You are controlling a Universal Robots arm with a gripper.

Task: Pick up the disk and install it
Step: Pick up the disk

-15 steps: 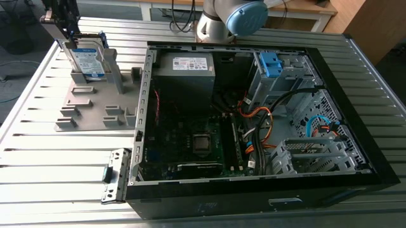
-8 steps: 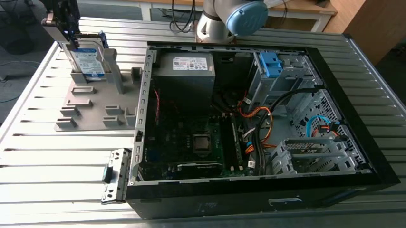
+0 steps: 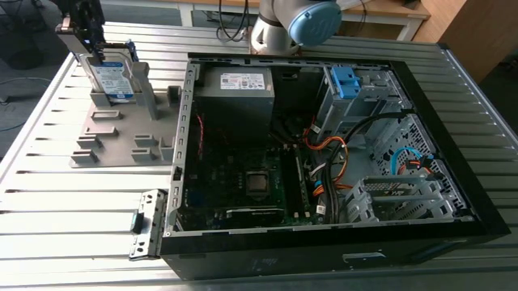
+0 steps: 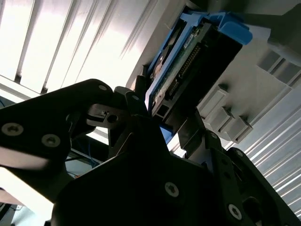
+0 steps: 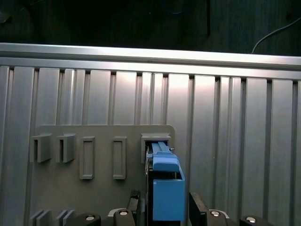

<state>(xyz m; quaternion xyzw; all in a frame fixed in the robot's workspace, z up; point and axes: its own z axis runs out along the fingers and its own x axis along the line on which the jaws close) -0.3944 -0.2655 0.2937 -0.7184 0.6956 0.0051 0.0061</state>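
Blue-framed disk (image 3: 111, 77) stands on edge in the grey slotted rack (image 3: 121, 142) beside the open PC case (image 3: 267, 257), top edge up for easy grabbing. The pincer (image 5: 165, 197) straddles it, partly open, not clamped yet.

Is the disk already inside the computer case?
No, the disk stands upright in the grey holder beside the computer case, outside it.

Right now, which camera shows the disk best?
The exterior view: the disk stands upright in the grey rack, label facing the camera. The second wrist view shows its connector edge; the first wrist view, its blue frame end-on.
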